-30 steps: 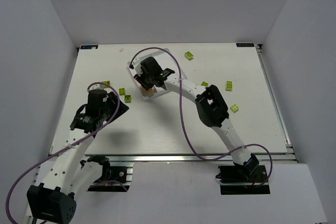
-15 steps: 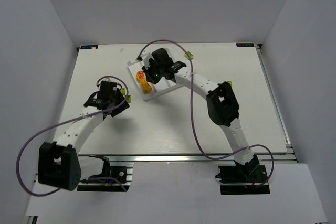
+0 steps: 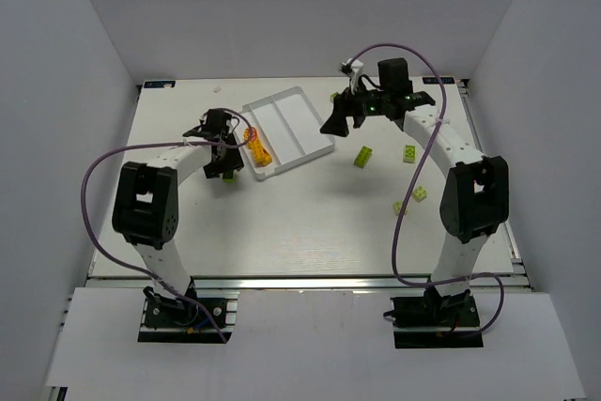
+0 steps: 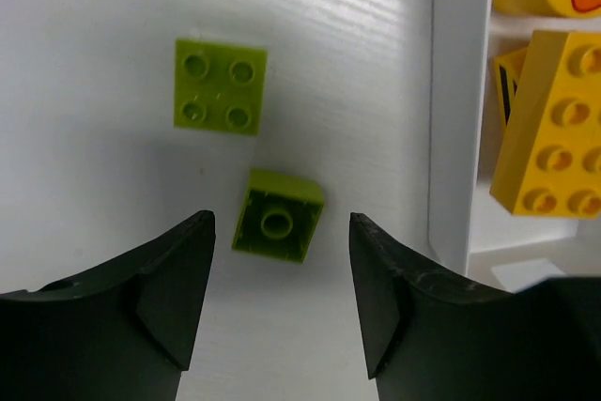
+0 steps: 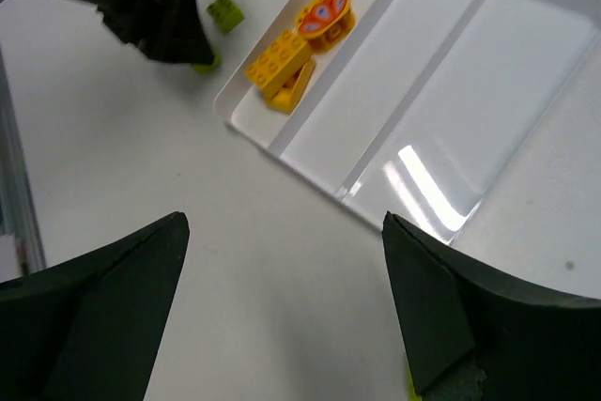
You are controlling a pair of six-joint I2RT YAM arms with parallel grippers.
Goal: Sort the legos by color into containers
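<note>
The white tray [image 3: 299,110] lies at the table's back middle, with three long containers side by side. Its left one holds orange-yellow legos [image 3: 255,146], seen as a studded brick [image 4: 554,129] and a round printed piece [image 5: 324,14]. My left gripper [image 4: 282,223] hangs open just left of the tray wall [image 4: 460,110], its fingers either side of an overturned lime green lego [image 4: 279,216]. A second green lego [image 4: 220,85] lies studs up beyond it. My right gripper [image 3: 343,119] is open and empty, raised over the tray's right end. More green legos [image 3: 362,157] lie to the right.
Loose green bricks lie at the right: two [image 3: 410,153] beside the right arm, two [image 3: 421,192] nearer the front, and one [image 3: 335,97] near the back edge. The middle compartment [image 5: 376,91] and the far one hold nothing. The left arm's gripper [image 5: 155,7] shows in the right wrist view.
The right gripper left the tray's left compartment, swung back and right, and opened; yellow pieces now lie there. The left gripper moved down to the tray's left side over the green bricks.
</note>
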